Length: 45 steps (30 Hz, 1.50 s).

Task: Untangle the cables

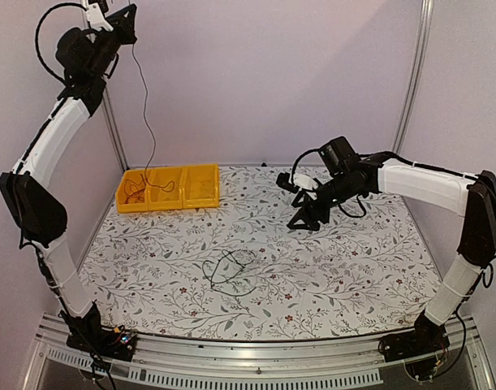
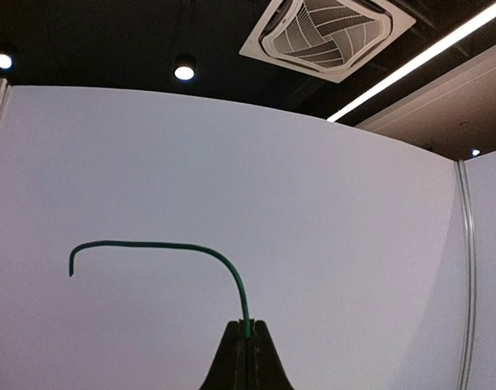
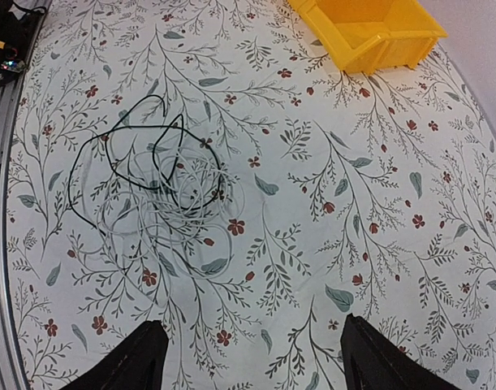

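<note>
My left gripper (image 1: pixel 122 18) is raised high at the far left, shut on a thin dark green cable (image 2: pixel 191 248) whose free end curls left above the closed fingertips (image 2: pixel 248 327). The cable (image 1: pixel 148 114) hangs down into the middle yellow bin; a small reddish wire bundle (image 1: pixel 135 192) lies in the leftmost one. A tangle of thin black and pale cables (image 1: pixel 229 272) lies on the floral table; it also shows in the right wrist view (image 3: pixel 158 183). My right gripper (image 1: pixel 306 215) hovers open and empty to the tangle's right, fingers spread wide (image 3: pixel 249 325).
Three yellow bins (image 1: pixel 200 201) stand in a row at the back left of the table; one bin (image 3: pixel 369 28) shows in the right wrist view. The floral cloth (image 1: pixel 353 268) covers the table. A metal rail (image 1: pixel 256 357) runs along the near edge.
</note>
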{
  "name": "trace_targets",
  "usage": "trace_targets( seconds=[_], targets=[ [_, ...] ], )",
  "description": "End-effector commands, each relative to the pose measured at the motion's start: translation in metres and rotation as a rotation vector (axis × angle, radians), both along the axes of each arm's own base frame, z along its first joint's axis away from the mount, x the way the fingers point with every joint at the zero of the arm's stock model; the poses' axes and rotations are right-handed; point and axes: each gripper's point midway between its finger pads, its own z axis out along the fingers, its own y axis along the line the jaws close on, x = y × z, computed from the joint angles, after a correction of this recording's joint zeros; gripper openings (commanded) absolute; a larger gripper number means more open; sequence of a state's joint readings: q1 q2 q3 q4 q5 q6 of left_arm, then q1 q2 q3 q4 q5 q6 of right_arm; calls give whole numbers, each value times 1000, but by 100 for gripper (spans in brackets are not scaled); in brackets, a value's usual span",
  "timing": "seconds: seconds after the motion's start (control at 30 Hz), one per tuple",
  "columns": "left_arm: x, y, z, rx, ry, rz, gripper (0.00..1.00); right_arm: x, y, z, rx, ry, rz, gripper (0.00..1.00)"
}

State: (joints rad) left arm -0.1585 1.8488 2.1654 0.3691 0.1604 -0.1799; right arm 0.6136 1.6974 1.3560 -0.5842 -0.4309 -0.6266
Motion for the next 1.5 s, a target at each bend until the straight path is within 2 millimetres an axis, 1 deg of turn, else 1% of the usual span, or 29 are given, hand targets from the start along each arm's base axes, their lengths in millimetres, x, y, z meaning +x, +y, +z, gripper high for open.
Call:
trace_targets(
  seconds=[0.0, 0.27, 0.37, 0.5, 0.57, 0.6, 0.7, 0.83, 0.9, 1.13, 1.2, 1.33, 1.47],
  targets=[
    [8, 12, -8, 13, 19, 52, 0, 7, 5, 8, 23, -15, 3, 78],
    [40, 33, -45, 20, 103, 101, 0, 7, 2, 6, 10, -19, -3, 78],
    [58, 38, -68, 21, 153, 104, 0, 5, 0, 2, 2, -18, -3, 78],
    [78, 34, -111, 36, 246, 91, 0, 5, -2, 2, -6, -27, -2, 78],
    [77, 32, -129, 33, 276, 97, 0, 4, -4, 1, -11, -29, -3, 78],
    [78, 31, -147, 35, 306, 107, 0, 3, -4, 1, -12, -29, -3, 78],
    [68, 30, -171, 39, 360, 130, 0, 1, -6, -2, -17, -24, -2, 78],
    [56, 27, -214, 81, 445, 153, 0, -2, -7, -5, -19, -12, 2, 78],
    [48, 27, -232, 93, 480, 155, 0, -3, -6, -5, -16, -7, 4, 78],
    [23, 22, -280, 114, 579, 148, 0, 0, -1, -7, -12, 13, 7, 78],
    [18, 22, -299, 115, 618, 147, 0, 1, -1, -7, -12, 17, 7, 78],
    [16, 18, -329, 105, 684, 134, 0, -1, -1, -11, -18, 32, 7, 78],
    [26, 11, -358, 79, 746, 107, 0, -6, -4, -16, -28, 51, 8, 78]
  ],
)
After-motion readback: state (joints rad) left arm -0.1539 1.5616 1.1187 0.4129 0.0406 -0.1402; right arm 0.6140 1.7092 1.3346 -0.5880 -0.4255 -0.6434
